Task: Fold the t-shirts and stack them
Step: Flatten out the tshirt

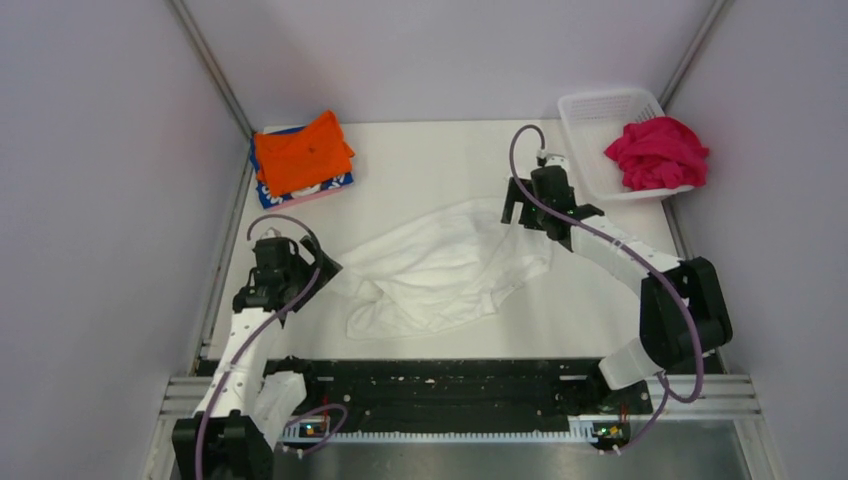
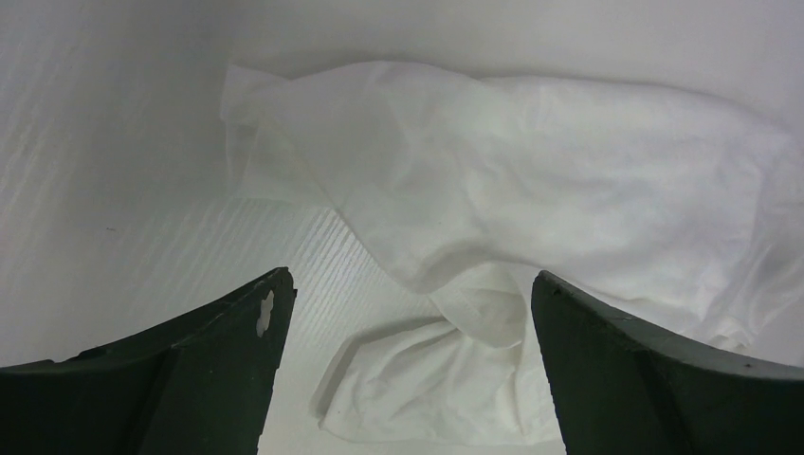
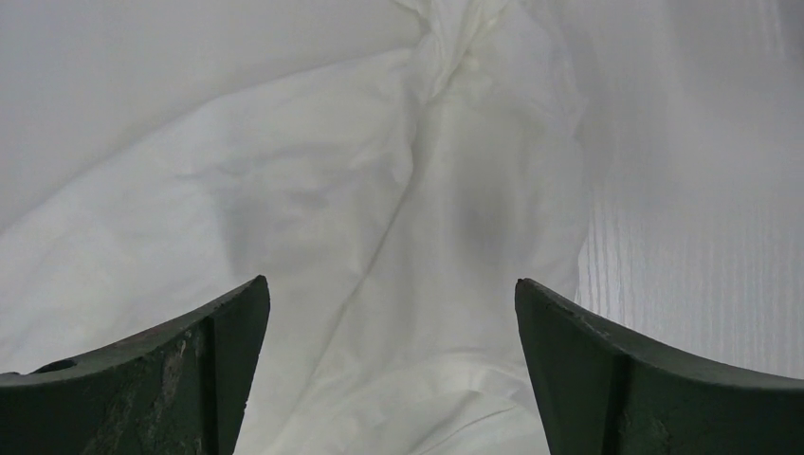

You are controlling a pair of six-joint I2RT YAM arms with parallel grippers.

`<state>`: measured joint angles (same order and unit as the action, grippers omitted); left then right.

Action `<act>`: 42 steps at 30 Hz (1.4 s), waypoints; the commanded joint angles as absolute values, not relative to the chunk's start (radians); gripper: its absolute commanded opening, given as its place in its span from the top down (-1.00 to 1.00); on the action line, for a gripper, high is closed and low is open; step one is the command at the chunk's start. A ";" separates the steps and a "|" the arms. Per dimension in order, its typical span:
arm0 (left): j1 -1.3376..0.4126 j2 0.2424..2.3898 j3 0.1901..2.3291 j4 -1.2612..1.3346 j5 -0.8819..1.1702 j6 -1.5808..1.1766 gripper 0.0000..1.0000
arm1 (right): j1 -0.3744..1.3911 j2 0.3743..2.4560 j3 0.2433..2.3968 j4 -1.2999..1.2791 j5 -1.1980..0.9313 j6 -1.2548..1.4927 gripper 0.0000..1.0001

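Observation:
A white t-shirt [image 1: 440, 265] lies crumpled and spread across the middle of the table; no print shows on it. My left gripper [image 1: 325, 264] is open and empty at its left edge, and the left wrist view shows the cloth [image 2: 531, 180] between and beyond the gripper [image 2: 410, 277]. My right gripper [image 1: 520, 211] is open and empty over the shirt's far right corner, with cloth [image 3: 379, 218] under the gripper [image 3: 391, 282]. A folded orange t-shirt [image 1: 300, 150] lies on a blue-patterned one [image 1: 338, 184] at the back left. A magenta-pink t-shirt [image 1: 656, 152] sits bunched in the basket.
A white plastic mesh basket [image 1: 598, 108] stands at the back right corner. Grey walls close in the table on the left, back and right. A black rail [image 1: 450, 385] with the arm bases runs along the near edge.

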<state>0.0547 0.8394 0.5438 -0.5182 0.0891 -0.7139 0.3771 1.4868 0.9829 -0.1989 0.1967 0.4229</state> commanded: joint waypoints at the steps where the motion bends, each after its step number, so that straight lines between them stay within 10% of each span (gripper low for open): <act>1: 0.055 0.886 0.533 -0.461 0.072 -0.735 -0.97 | 0.380 1.549 1.060 -0.169 0.218 0.399 -0.95; 8: 0.012 1.013 0.554 -0.346 0.267 -0.737 -0.95 | 0.380 1.641 1.134 -0.151 0.262 0.351 -0.95; 21: -0.781 1.268 0.861 -0.474 0.034 -0.575 -0.98 | 0.359 1.689 1.221 -0.217 0.331 0.352 -0.96; 42: -0.891 1.595 0.956 -0.609 -0.055 -0.592 -0.41 | 0.319 1.428 0.888 -0.114 0.305 0.479 -0.97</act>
<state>-0.8829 1.5696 0.9169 -0.5682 0.0055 -0.5774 0.3286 1.4670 0.8963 -0.1577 0.2977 0.4660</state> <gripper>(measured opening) 0.733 0.985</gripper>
